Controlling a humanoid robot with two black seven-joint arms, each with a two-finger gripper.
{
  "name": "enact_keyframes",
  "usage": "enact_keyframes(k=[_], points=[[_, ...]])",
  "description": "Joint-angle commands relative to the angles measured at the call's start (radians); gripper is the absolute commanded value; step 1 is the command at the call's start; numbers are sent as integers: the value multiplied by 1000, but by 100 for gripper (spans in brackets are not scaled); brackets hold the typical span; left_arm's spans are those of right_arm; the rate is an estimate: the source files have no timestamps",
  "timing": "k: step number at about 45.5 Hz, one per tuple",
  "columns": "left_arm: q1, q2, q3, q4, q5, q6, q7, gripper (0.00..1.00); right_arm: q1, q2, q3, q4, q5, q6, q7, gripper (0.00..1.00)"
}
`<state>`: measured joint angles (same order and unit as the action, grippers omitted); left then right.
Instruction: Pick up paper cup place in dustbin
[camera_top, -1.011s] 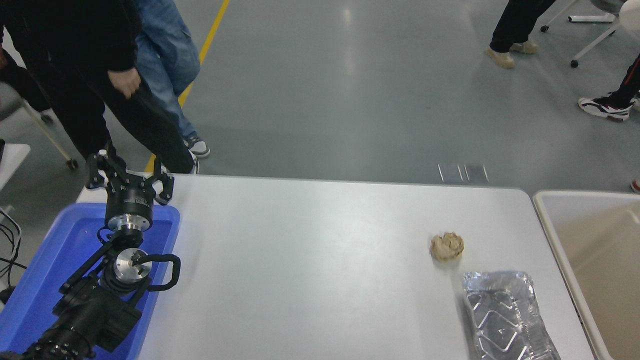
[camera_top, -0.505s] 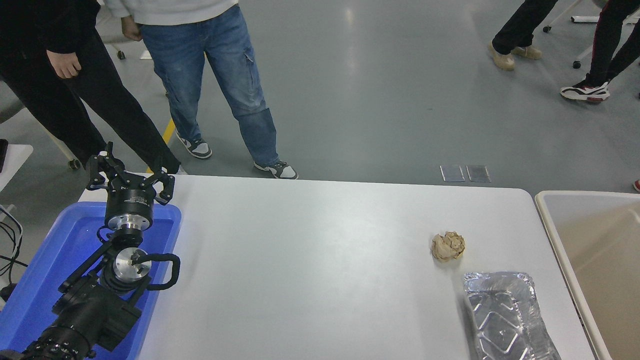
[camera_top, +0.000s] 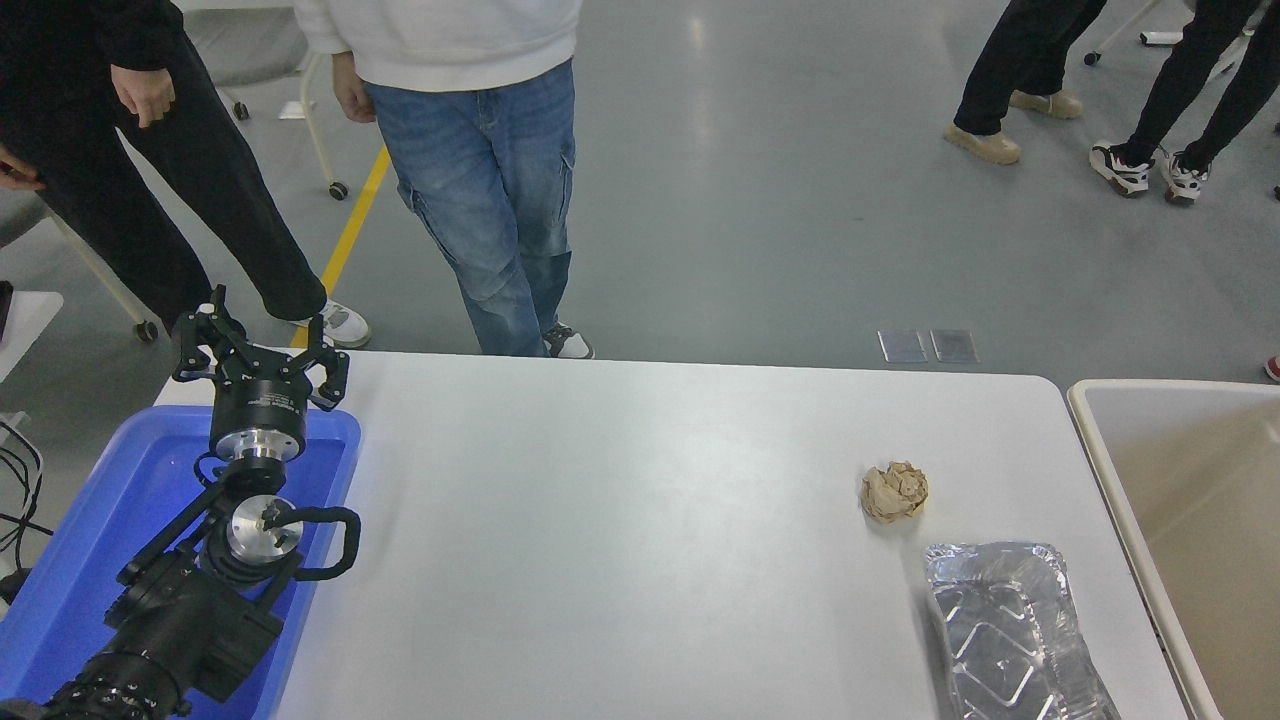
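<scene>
No paper cup was visible on the table (camera_top: 640, 520); the dustbin (camera_top: 1095, 450) stood at 3 o'clock. My left gripper (camera_top: 262, 345), at 9 o'clock, was spread wide and empty; my right arm was out of view. Progress could not be judged.

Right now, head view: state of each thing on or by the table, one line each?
left claw: open, empty, parked over the blue tub
right claw: not in view
paper cup: not in view
brown paper ball: crumpled, lying free on the table
foil tray: empty, dented, near the table's right edge
dustbin: open-topped, visible part empty
</scene>
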<state>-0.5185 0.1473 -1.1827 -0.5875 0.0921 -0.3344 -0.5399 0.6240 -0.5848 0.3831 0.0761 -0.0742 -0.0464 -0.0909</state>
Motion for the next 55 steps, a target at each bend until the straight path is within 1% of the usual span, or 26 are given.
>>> enact_keyframes(k=[1,10,11,13,14,15,16,17,18,30,44,46,55], points=[[0,0,0,0,0,0,0,99,-92,69,13,-12,2,26,26,0],[0,0,0,0,0,0,0,99,-96,85,3,-12,1,28,28,0],[0,0,0,0,0,0,-2,99,-98,86,3,-12,1,27,28,4],[0,0,0,0,0,0,0,99,-102,88,3,-12,1,27,31,35],[0,0,0,0,0,0,0,99,-104,88,5,-12,1,28,31,46],[0,0,0,0,0,0,0,99,-107,88,5,-12,1,28,33,56],[0,0,0,0,0,0,0,99,-110,88,5,-12,1,28,33,71],[0,0,0,0,0,0,-2,99,-112,86,5,-10,1,28,33,97],[0,0,0,0,0,0,0,99,-112,86,5,-9,1,30,34,100],[0,0,0,0,0,0,0,99,-109,54,2,1,-1,34,34,100],[0,0,0,0,0,0,0,99,-43,14,-12,36,-19,123,34,100],[0,0,0,0,0,0,0,99,-38,-18,-39,91,-19,123,34,100],[0,0,0,0,0,0,0,99,23,-274,-122,503,-19,109,36,100]])
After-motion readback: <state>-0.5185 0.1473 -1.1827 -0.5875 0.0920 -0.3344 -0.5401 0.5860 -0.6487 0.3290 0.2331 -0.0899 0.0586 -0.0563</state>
